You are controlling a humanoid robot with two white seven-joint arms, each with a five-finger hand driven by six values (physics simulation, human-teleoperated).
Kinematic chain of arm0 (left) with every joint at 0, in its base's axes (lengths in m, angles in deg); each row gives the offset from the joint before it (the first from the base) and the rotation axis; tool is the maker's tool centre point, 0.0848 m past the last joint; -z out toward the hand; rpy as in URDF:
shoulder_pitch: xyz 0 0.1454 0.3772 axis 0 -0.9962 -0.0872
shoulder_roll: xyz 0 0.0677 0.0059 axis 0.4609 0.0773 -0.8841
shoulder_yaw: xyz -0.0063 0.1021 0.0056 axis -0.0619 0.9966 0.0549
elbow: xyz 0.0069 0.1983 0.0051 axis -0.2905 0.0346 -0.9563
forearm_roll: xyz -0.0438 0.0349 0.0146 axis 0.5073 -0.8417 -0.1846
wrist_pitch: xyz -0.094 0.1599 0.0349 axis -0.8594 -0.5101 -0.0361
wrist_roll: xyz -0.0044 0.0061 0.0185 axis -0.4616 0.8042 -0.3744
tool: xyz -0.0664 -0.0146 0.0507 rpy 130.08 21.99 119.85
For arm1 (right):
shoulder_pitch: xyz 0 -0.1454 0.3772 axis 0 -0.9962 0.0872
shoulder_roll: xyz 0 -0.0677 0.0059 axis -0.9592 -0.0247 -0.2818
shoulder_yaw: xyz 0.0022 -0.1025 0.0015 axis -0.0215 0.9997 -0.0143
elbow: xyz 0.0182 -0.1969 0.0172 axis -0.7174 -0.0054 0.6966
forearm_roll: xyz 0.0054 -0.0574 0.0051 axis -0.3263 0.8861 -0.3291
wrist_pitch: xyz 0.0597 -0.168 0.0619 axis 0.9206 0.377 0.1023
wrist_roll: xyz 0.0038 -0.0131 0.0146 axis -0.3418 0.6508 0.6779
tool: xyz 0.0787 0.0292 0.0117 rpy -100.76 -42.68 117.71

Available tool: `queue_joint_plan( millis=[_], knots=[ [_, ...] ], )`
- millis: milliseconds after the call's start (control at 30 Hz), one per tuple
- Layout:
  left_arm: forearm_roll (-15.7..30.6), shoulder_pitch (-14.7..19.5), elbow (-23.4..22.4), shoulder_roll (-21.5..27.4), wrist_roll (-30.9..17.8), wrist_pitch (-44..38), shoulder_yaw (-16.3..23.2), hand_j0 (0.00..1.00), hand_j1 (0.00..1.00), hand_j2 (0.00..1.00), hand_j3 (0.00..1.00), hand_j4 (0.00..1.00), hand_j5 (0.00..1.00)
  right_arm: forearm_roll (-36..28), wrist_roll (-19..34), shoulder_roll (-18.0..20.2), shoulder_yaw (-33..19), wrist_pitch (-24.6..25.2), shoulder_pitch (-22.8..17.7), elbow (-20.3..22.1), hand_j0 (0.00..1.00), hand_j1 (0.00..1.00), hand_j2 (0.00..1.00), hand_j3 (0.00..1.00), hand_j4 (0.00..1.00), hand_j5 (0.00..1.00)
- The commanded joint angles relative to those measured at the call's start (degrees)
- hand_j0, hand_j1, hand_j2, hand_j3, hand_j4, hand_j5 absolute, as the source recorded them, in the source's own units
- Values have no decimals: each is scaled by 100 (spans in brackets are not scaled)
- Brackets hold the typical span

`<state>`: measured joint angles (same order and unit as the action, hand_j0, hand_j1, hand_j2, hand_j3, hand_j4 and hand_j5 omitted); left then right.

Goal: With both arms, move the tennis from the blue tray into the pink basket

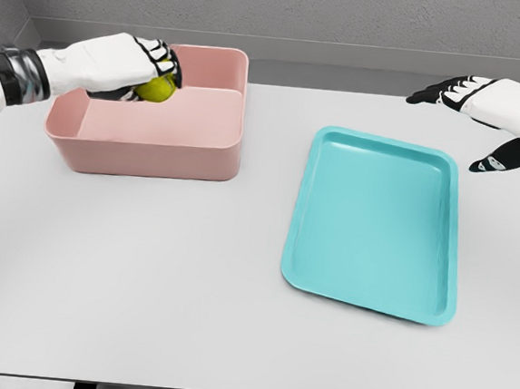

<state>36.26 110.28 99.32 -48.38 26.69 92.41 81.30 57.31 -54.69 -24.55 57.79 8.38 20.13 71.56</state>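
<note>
A yellow-green tennis ball is held in my left hand, whose fingers curl over it above the inside of the pink basket at the table's back left. The ball is partly hidden by the fingers. The blue tray lies flat at the right of the middle with nothing in it. My right hand hovers beyond the tray's far right corner, fingers spread and holding nothing.
The grey-white table runs to a front edge at the bottom of the view. A grey wall stands behind the table's far edge.
</note>
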Motion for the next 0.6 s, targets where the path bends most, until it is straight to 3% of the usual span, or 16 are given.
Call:
queue_joint_plan(
  millis=[0,167,200,300,333,567],
  knots=[
    [-223,0,-579,-228,43,-6,66,29,29,29,29,29,29,-21,-3,8,-2,8,0,1,100,100,100,100,100,100],
    [-408,35,-711,-334,61,-6,163,31,31,31,31,31,31,-21,-3,-1,-2,8,0,1,100,100,100,100,100,100],
    [-399,35,-711,-343,61,-6,172,36,36,36,36,36,36,-21,-3,-1,-2,8,0,1,100,100,100,100,100,100],
    [-373,35,-720,-351,61,-6,172,95,95,95,95,95,95,-21,-3,-10,-2,8,9,1,100,100,100,100,100,100],
    [-390,35,-711,-351,61,-6,172,100,100,100,100,100,100,-21,-3,-10,-2,8,0,1,100,100,100,100,100,100],
    [-408,44,-720,-343,61,-6,207,100,100,100,100,100,100,-21,-3,-10,-2,8,9,1,100,100,100,100,100,100]
  ],
)
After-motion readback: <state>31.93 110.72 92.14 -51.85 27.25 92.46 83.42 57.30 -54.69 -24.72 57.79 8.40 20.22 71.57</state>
